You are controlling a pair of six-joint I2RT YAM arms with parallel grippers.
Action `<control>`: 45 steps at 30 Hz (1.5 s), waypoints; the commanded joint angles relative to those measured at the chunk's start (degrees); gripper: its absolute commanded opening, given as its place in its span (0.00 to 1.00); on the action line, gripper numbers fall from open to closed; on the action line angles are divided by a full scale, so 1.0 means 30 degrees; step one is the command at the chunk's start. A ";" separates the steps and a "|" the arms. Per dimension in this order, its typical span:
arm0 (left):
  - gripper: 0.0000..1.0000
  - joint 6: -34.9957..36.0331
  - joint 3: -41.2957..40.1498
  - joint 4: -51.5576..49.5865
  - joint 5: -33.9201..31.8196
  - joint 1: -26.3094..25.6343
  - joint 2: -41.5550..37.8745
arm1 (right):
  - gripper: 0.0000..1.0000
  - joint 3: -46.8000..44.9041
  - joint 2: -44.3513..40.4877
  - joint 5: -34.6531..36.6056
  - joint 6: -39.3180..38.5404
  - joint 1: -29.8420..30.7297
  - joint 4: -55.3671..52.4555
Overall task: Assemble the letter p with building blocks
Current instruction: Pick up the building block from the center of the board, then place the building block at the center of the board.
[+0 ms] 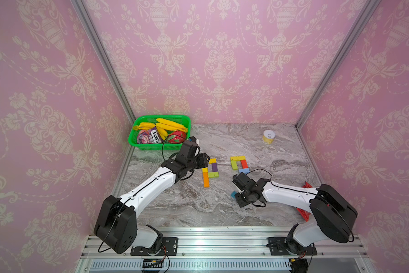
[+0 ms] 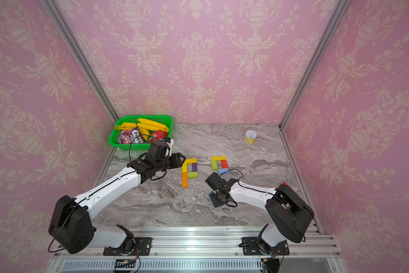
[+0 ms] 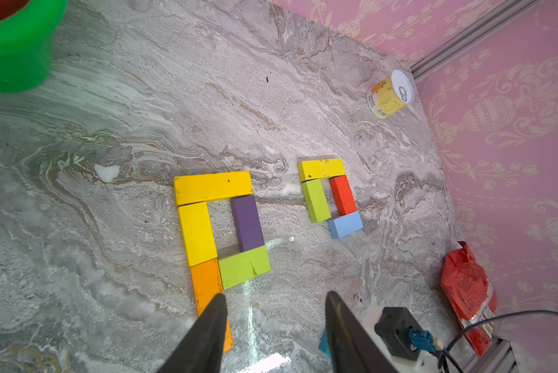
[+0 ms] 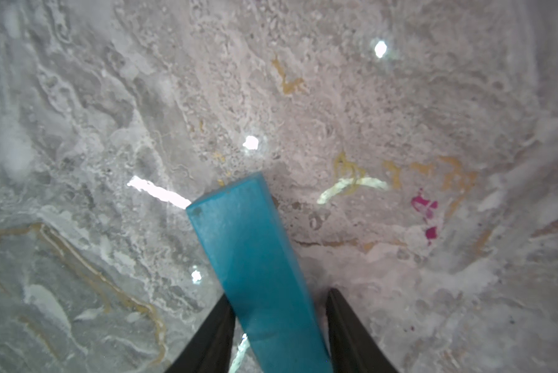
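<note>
We take the light blue block (image 3: 345, 224) as our marker: it closes the bottom of the loop of the unfinished letter, and the stem below that loop is missing. The teal block (image 4: 255, 264) looks like that stem. It lies flat on the tabletop (image 3: 142, 97), near the light blue block but apart from it, on the side towards the robot's base; in both top views only a corner of it shows under the right wrist (image 1: 233, 194). The right pincer (image 4: 279, 292) straddles it, one finger on each long side, with the block's long axis pointing ahead from the wrist and leaning slightly across the gap. One finger looks to be against the block and a thin gap shows at the other, so we cannot tell whether the grip has closed. The right arm is plainly the nearer one. The left pincer (image 3: 275, 294) is released and empty, well to the left of the light blue block, over the orange block (image 3: 206, 281) of the finished letter. We judge that the coming move must bring the teal block end-on to the lime green block (image 3: 315, 200), just beside the light blue block and in line with the green one.
</note>
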 commanded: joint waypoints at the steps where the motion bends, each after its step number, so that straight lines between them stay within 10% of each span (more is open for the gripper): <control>1: 0.52 -0.0008 0.0090 0.0065 0.0464 0.0198 0.0333 | 0.42 0.0568 0.0907 0.1066 -0.0280 0.0229 -0.1423; 6: 0.52 0.0228 0.0130 0.0045 0.0404 0.0392 0.0481 | 0.17 0.1339 0.1506 0.1764 -0.0007 0.0260 -0.1911; 45: 0.52 0.0842 0.0939 -0.0166 0.1753 0.1454 0.1672 | 0.21 0.7378 0.4821 0.0769 0.2818 -0.2966 -0.1809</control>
